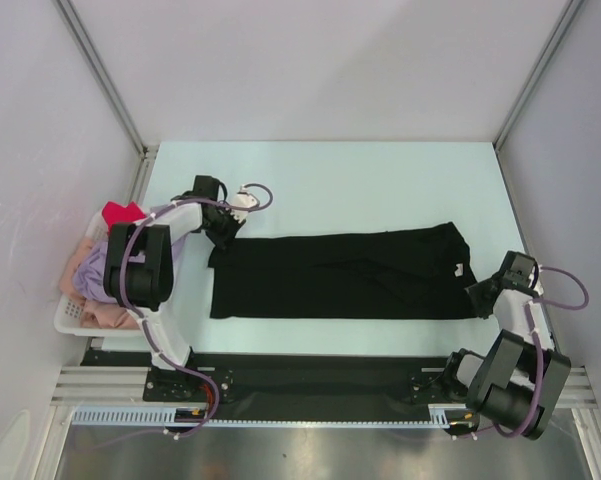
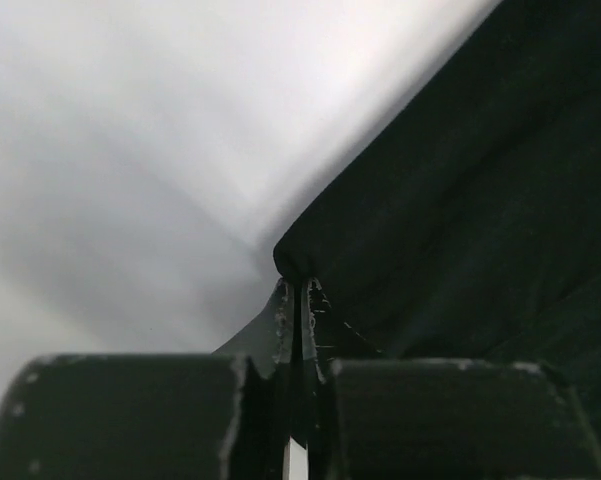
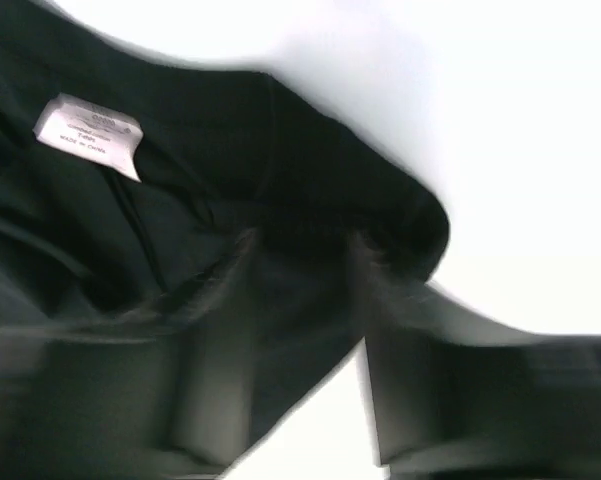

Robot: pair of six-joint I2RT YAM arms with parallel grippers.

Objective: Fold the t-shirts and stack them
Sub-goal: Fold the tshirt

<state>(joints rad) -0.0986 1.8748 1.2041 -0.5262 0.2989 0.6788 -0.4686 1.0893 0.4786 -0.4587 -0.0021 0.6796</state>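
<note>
White plastic lattice basket (image 1: 68,318) at pale worktop (image 1: 330,180) left edge holds red shirt (image 1: 120,212), lavender shirt (image 1: 95,265) and pale pink shirt (image 1: 108,312), partly hidden by left arm (image 1: 140,265). Left gripper (image 1: 223,235) (image 2: 296,290) pinched together on far-left corner of large black pair of trousers (image 1: 340,275) (image 2: 480,200), which lies flat across mid-worktop. Right gripper (image 1: 477,292) (image 3: 300,250) at its right end, fingers apart astride bunched cloth, blurred. Right wrist view shows white label (image 3: 88,135) close; top view just a speck.
</note>
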